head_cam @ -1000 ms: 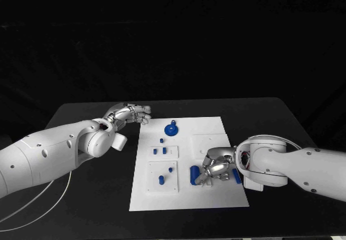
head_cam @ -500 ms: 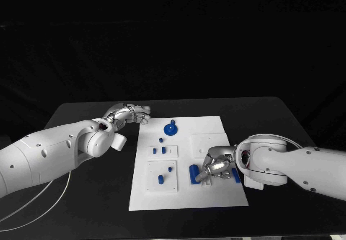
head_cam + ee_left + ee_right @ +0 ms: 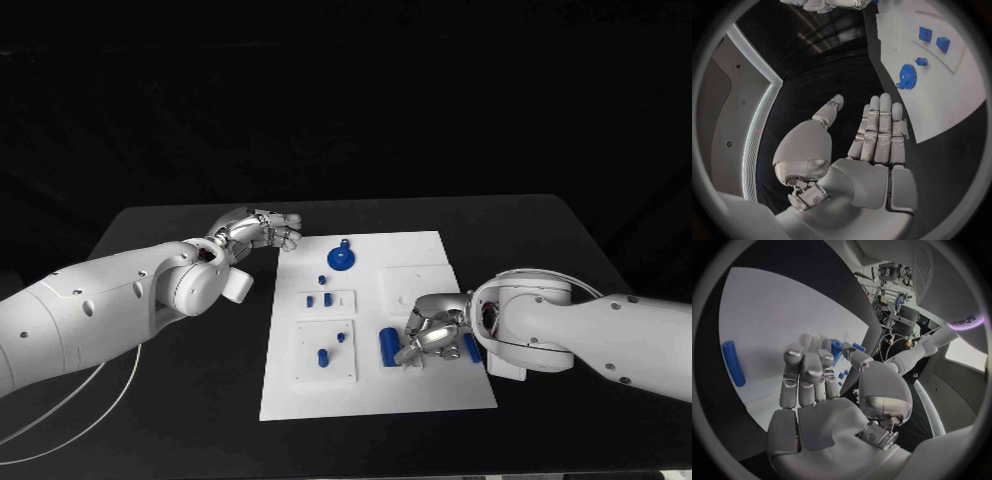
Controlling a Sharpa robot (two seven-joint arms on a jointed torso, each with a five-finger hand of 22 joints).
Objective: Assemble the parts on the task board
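While the task board (image 3: pixel 378 320) lies flat in the middle of the black table (image 3: pixel 577 240), the right hand (image 3: pixel 430 336) is positioned low over the board's near right portion. A blue cylinder (image 3: pixel 388 347) lies on the board just beside that hand, on the side toward the board's centre, with its long axis running roughly from the board's far edge toward its near edge. A second elongated blue part (image 3: pixel 470 348) lies on the hand's other side, close to the board's right edge. The right wrist view shows the fingers (image 3: pixel 803 371) curled and close together, with nothing in them; the cylinder is clear of the palm, off to one side.

The left hand (image 3: pixel 263 228) rests off the board, beyond its far left corner, fingers (image 3: pixel 879 131) straight and holding nothing. The blue gear (image 3: pixel 342 260) lies on the board's far portion, the nearest part to that hand.

Raised white fixtures on the board's left half carry small blue pegs (image 3: pixel 326 299); one peg (image 3: pixel 322 280) lies loose between them and the gear. The lower fixture (image 3: pixel 325 352) also holds small blue pieces.

Judgement: the right hand is far nearer the cylinder, and would need to shift sideways toward the board's centre to grasp it across its long axis.
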